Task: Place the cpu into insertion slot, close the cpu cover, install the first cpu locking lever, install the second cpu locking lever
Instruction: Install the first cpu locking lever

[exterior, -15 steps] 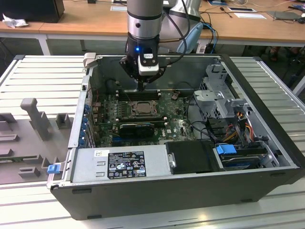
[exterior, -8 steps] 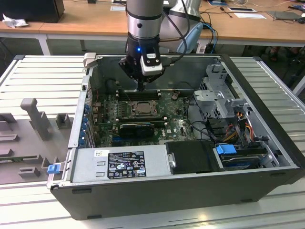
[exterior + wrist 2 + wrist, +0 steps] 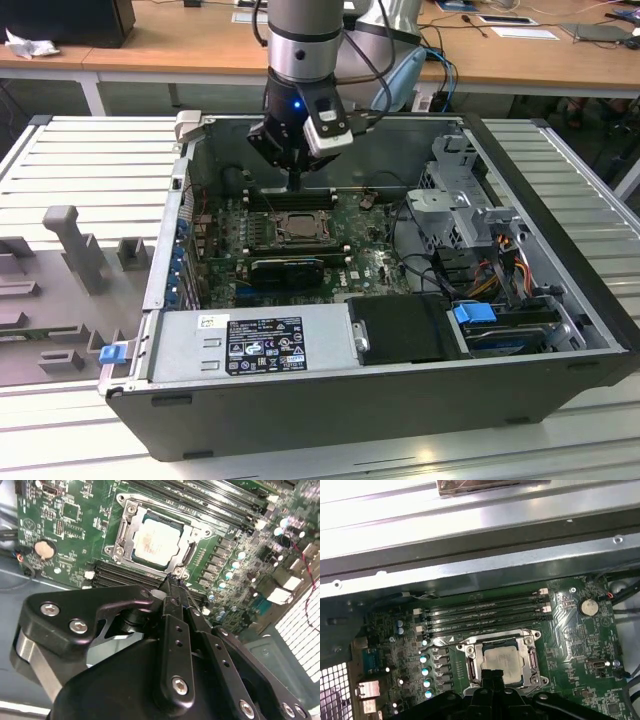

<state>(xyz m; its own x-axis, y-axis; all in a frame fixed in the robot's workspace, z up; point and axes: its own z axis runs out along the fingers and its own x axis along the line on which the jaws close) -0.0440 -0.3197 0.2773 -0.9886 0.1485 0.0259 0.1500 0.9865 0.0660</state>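
Observation:
The cpu (image 3: 155,540) is a pale square plate lying flat in the insertion slot (image 3: 300,226) on the green board, inside the open computer case. The silvery cpu cover (image 3: 131,517) lies down around it, with the cpu showing through its window (image 3: 502,660). My gripper (image 3: 172,580) hangs several centimetres above the slot's edge on the memory-slot side, its fingers pressed together with nothing between them. In the exterior view the gripper (image 3: 294,182) points straight down at the slot's far edge. I cannot make out how the two cpu locking levers stand.
Long black memory slots (image 3: 485,611) run beside the socket. A black card (image 3: 288,268) sits in front of it, and a power supply (image 3: 255,345) fills the case front. A drive cage (image 3: 470,215) with cables is on the exterior view's right. The case wall (image 3: 470,560) is close behind.

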